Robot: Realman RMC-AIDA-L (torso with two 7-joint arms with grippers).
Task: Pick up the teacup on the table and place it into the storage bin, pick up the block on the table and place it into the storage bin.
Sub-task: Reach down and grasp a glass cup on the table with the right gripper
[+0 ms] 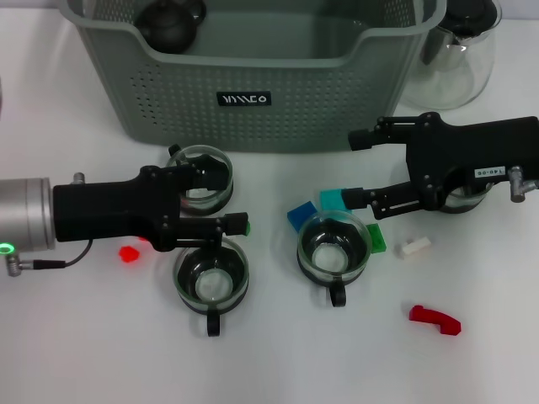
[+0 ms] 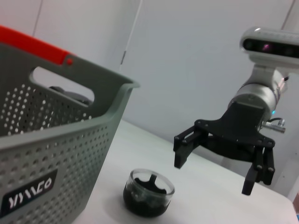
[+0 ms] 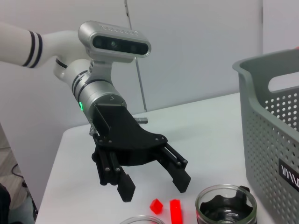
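1. My left end effector (image 1: 217,197) hangs spread wide over the tabletop (image 1: 76,353), one finger across the back cup (image 1: 202,175), the other at the rim of the front-left cup (image 1: 211,278). Nothing's gripped.
2. My right end effector (image 1: 358,167) is spread too, empty, lower fingertip just over the teal block (image 1: 331,199).
3. Risk on the left: with two cups this close, closing could nip the wrong rim or knock one over.
4. Risk on the right: the teal block touches the blue block (image 1: 299,215) and sits by the middle cup (image 1: 334,245); a low approach could shove all three.
5. Count: three glass cups in clear view, a fourth likely hidden under my right arm.
6. Blocks: teal, blue, green (image 1: 376,238), white (image 1: 415,247), two small red ones (image 1: 128,253), plus one curved red piece (image 1: 435,320).
7. One bin (image 1: 278,109), a dark teapot (image 1: 171,21) inside; one jug (image 1: 459,50) beside it.
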